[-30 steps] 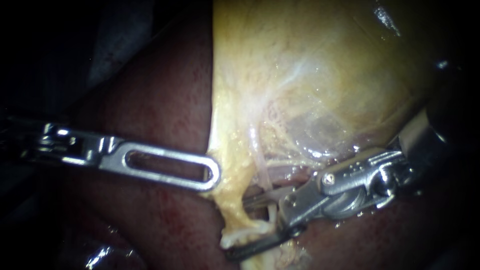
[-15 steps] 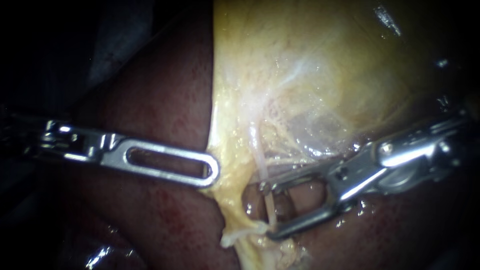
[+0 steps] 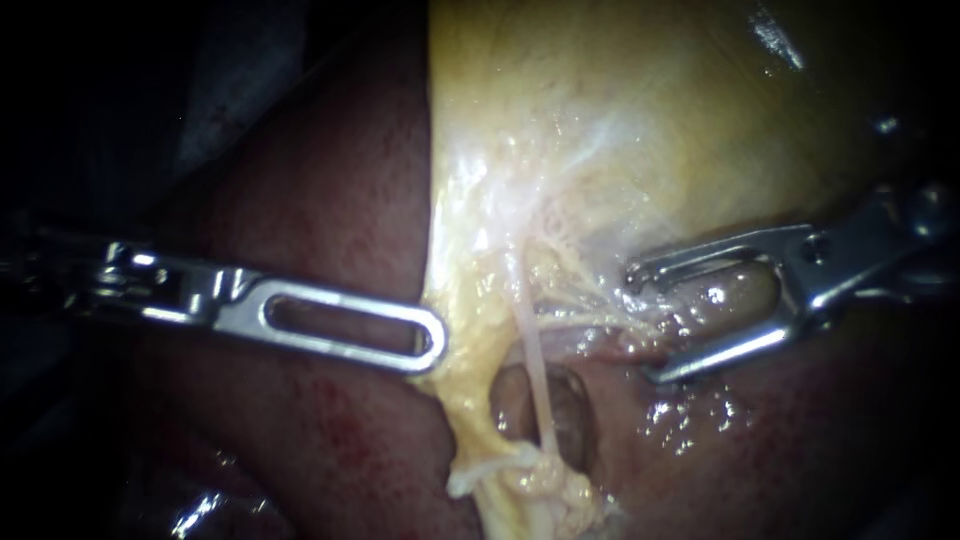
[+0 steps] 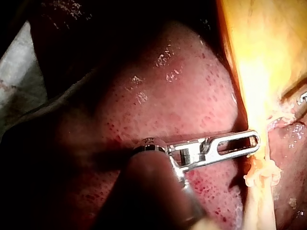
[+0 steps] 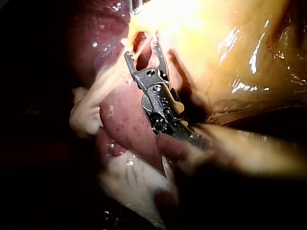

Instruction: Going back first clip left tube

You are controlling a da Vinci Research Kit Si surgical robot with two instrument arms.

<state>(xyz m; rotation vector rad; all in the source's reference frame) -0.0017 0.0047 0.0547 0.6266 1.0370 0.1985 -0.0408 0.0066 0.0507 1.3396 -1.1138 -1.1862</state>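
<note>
While my left instrument point(image 3: 431, 345) has its claw clamped on the gallbladder point(image 3: 620, 130) edge, my right instrument point(image 3: 641, 322) sits with its claw wide open near the thin pale tube point(image 3: 536, 372), not touching it.

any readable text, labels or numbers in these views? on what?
None can be read in any view.
Left instrument: bare metal, no text showing.
Right instrument: no legible marks.
Gallbladder, liver, tube: no writing or labels.
</note>
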